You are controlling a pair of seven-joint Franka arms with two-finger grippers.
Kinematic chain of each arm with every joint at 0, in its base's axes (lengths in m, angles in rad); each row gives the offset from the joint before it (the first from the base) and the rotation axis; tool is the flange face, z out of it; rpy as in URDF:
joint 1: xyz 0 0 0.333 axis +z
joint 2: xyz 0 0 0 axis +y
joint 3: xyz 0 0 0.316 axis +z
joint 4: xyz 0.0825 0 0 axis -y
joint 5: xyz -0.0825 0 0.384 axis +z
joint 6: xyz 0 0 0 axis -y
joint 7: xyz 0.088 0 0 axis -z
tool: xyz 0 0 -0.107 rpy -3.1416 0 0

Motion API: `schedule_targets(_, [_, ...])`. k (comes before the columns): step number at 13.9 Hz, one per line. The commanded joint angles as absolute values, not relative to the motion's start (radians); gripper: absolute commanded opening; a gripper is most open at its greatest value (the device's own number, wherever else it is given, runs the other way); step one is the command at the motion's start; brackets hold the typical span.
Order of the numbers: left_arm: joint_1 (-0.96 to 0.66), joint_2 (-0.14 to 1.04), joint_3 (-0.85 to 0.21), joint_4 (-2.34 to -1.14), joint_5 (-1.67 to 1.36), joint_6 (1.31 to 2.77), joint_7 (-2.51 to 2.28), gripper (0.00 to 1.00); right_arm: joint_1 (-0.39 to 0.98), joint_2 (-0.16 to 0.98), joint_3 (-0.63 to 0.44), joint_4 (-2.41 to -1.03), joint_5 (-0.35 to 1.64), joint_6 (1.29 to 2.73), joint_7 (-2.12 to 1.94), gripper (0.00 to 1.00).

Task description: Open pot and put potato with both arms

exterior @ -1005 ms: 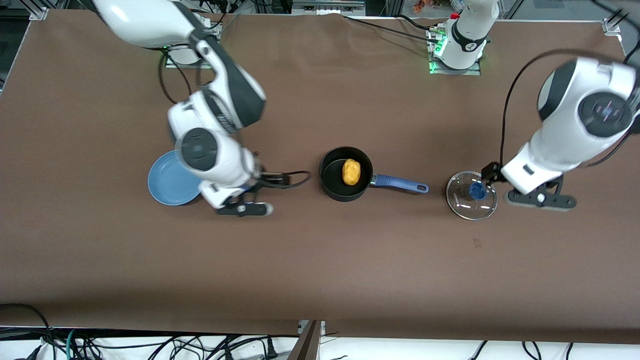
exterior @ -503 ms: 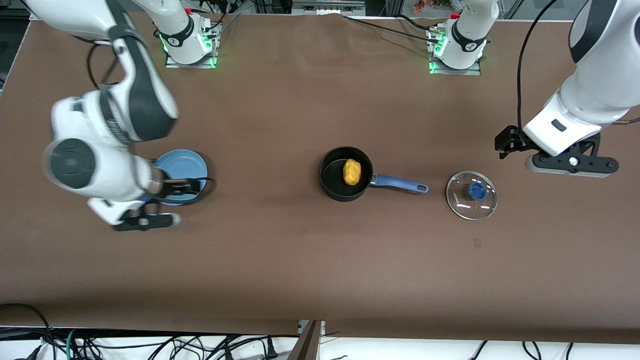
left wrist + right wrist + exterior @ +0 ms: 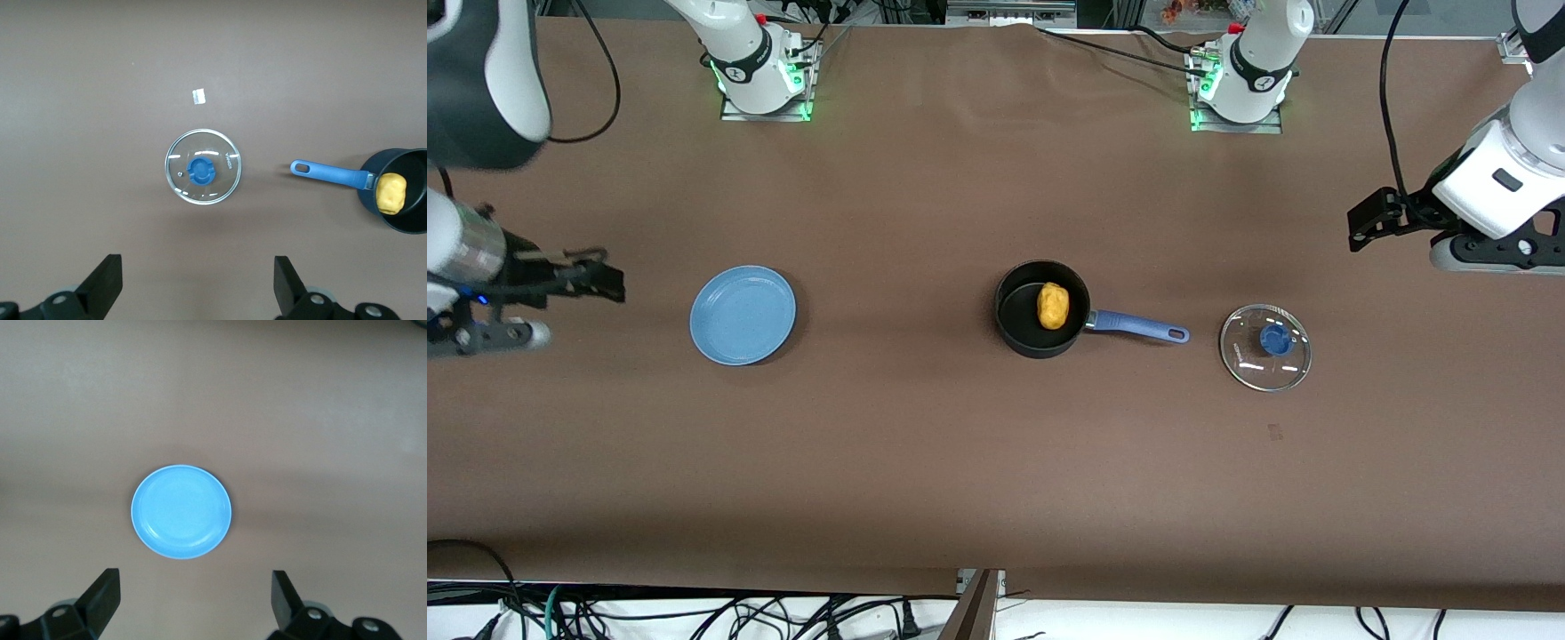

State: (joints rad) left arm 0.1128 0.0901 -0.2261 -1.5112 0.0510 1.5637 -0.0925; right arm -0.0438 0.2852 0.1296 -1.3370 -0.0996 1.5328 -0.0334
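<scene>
The black pot [image 3: 1016, 313] with its blue handle [image 3: 1138, 327] stands uncovered mid-table. The yellow potato [image 3: 1052, 305] lies inside it. The glass lid [image 3: 1265, 347] with a blue knob lies flat on the table past the handle's end, toward the left arm's end. My left gripper [image 3: 1489, 256] is open and empty, up in the air near that table end. Its wrist view shows the lid [image 3: 203, 175], the pot [image 3: 408, 223] and the potato [image 3: 391, 193] past its gripper [image 3: 198, 287]. My right gripper [image 3: 482, 336] is open and empty, raised at the right arm's end.
A light-blue plate [image 3: 743, 315] lies empty on the brown table [image 3: 925, 444] toward the right arm's end; it also shows in the right wrist view [image 3: 181, 511] past that gripper [image 3: 198, 600]. A small pale mark [image 3: 197, 97] lies on the cloth near the lid.
Both arms have swung up and outward, away from the pot: the right gripper from beside the plate to the table's end, the left from beside the lid. Pot, potato, lid and plate stayed put.
</scene>
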Motion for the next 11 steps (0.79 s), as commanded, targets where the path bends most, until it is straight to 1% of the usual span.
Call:
schedule_targets(1, [0.060,0.023,-0.157,-1.612,0.020,1.618,-0.078,1.00,-0.043,0.125,0.132,-1.488,-0.101,1.534,-0.044,1.00])
schedule_targets(2, [0.023,0.009,-0.103,-1.633,0.017,1.626,-0.078,1.00,-0.046,0.089,0.129,-1.489,-0.103,1.537,-0.043,1.00])
schedule_targets(3, [0.009,0.011,-0.089,-1.626,0.017,1.617,-0.080,1.00,-0.046,0.063,0.127,-1.494,-0.101,1.545,-0.032,1.00])
schedule_targets(6, [0.014,0.017,-0.089,-1.611,0.017,1.614,-0.078,1.00,-0.044,0.057,0.121,-1.534,-0.091,1.546,-0.032,1.00])
schedule_targets(11, [0.018,0.044,-0.087,-1.597,0.017,1.631,-0.080,1.00,-0.048,0.022,0.089,-1.589,-0.003,1.537,-0.026,1.00])
